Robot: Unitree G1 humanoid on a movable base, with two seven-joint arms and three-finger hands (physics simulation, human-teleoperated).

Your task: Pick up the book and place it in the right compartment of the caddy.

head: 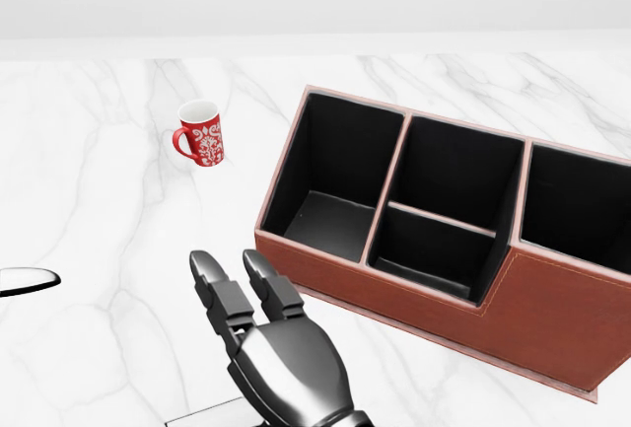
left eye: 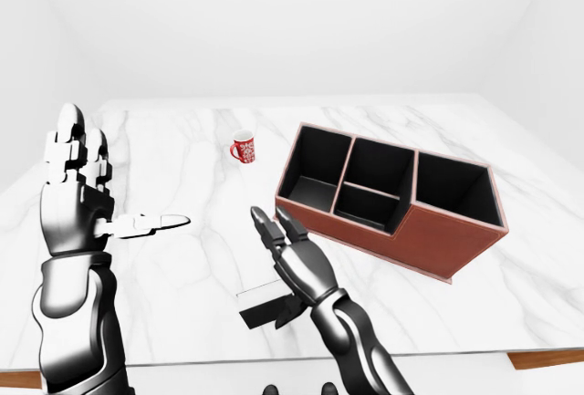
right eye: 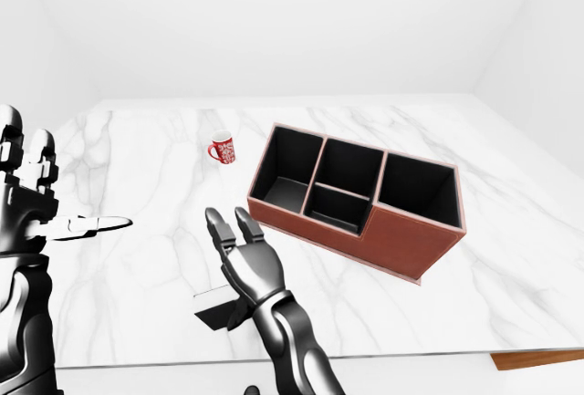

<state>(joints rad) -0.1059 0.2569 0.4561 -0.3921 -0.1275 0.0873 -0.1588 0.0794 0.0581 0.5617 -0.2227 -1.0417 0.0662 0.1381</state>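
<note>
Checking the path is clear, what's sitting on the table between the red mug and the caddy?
Nothing: in the head view, only bare marble tabletop lies between the red mug and the caddy. The right hand sits lower, outside that stretch.

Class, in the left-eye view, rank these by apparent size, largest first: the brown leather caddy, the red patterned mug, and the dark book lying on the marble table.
1. Brown leather caddy, clearly largest.
2. Dark book, partly hidden by the right hand and nearer the camera, so its rank is less sure.
3. Red patterned mug, smallest, also farthest away.
</note>
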